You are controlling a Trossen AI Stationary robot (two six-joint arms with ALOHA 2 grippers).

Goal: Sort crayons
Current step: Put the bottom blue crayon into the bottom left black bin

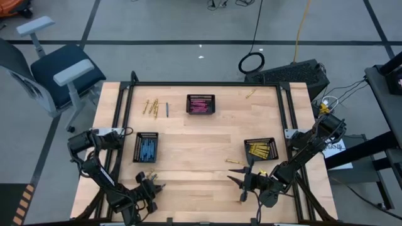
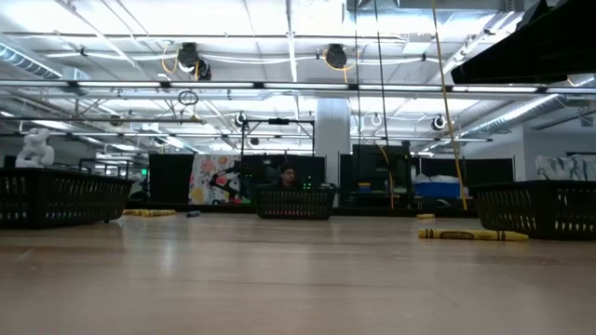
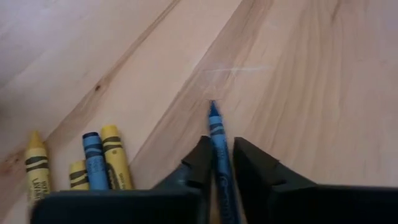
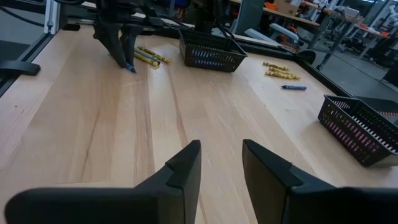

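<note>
My left gripper is low over the table's near left part and shut on a blue crayon; the right wrist view shows the left gripper too. Loose yellow and blue crayons lie flat on the wood just beside it. My right gripper hangs open over the near right part with nothing between its fingers. Baskets hold blue, pink and yellow crayons. My left gripper pinches the blue crayon's paper-wrapped shaft between its two fingers, just behind the tip. The fingers slant down from the table's near left and lie along the crayon. Its pointed tip sticks out past the fingertips, down at the tabletop.
Loose yellow crayons and a blue one lie at the far left. Another yellow one is at the far right, and one lies by the yellow basket. Bare wood lies between the baskets.
</note>
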